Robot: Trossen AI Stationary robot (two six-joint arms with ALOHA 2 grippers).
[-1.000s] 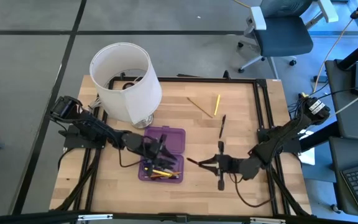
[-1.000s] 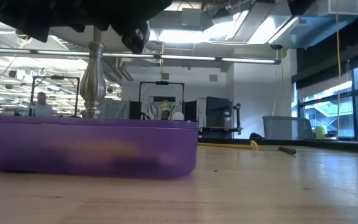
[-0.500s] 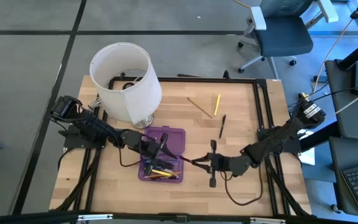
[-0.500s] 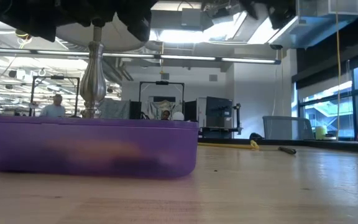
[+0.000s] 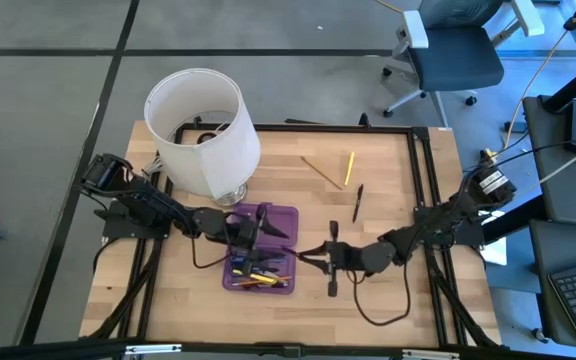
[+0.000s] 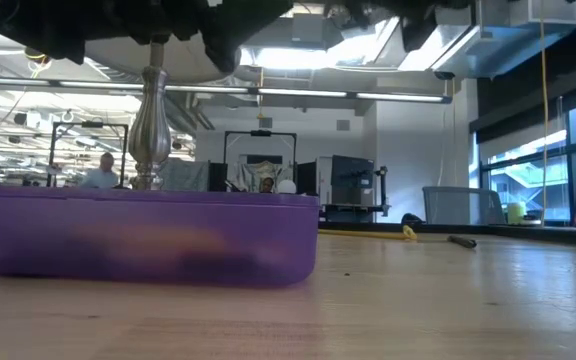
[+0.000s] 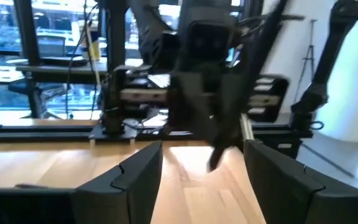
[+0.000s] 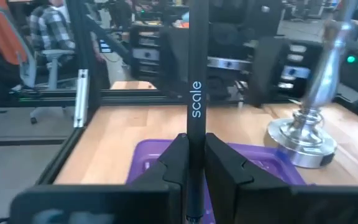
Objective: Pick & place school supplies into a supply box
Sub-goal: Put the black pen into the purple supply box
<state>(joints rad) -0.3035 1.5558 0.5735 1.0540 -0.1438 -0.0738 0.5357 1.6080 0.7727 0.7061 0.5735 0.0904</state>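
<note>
Overhead, I count one purple supply box on the wooden table, just in front of the white lampshade. Contents: yellow pencils and dark items, lying flat inside. My left gripper hangs over the box, fingers spread apart, nothing between them. My right gripper sits just beside the box's right edge, clamped on a dark pen whose tip points toward the box. Loose stock farther back on the table: a wooden pencil, a yellow pencil, a dark marker, near one another.

Low view: the box's purple wall fills the left side; blurred yellow and dark shapes show through it. A silver lamp stem stands behind it. Far back lie a yellow item and a dark one.

Left wrist view: both fingers stand wide apart over bare wood; the other arm shows dark and blurred ahead.

Right wrist view: fingers pressed together on the black pen, printed "scale", upright between them; purple box and silver lamp base just beyond.
</note>
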